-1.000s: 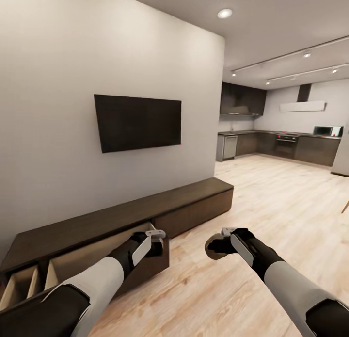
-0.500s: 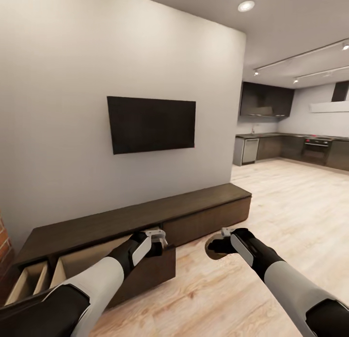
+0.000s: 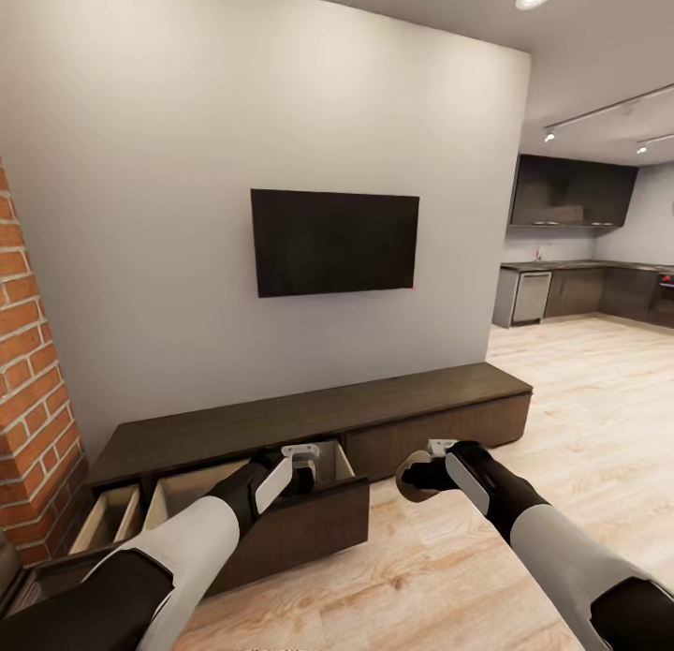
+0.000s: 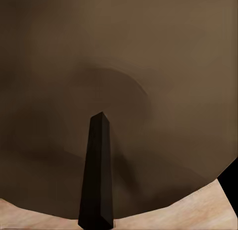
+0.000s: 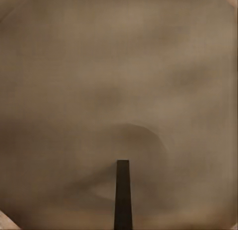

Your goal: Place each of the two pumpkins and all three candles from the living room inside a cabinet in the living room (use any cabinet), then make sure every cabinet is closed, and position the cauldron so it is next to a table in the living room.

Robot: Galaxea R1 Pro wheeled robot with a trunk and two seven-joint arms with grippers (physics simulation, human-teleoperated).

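Both arms reach toward the long cabinet (image 3: 309, 417), two drawers standing open. The right gripper (image 3: 417, 473) grips a tan candle (image 3: 412, 480). The left gripper (image 3: 301, 468) clasps a darker brown candle (image 4: 119, 91) above the open drawer.

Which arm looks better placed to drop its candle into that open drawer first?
Probably the left. The left gripper holds its candle right over the open drawer of the cabinet. The right gripper holds its candle over the floor, beside the drawer.

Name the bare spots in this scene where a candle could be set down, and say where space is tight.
Free: the cabinet top under the television, and the open drawer beside the left gripper. Tight: the narrow drawer by the brick wall.
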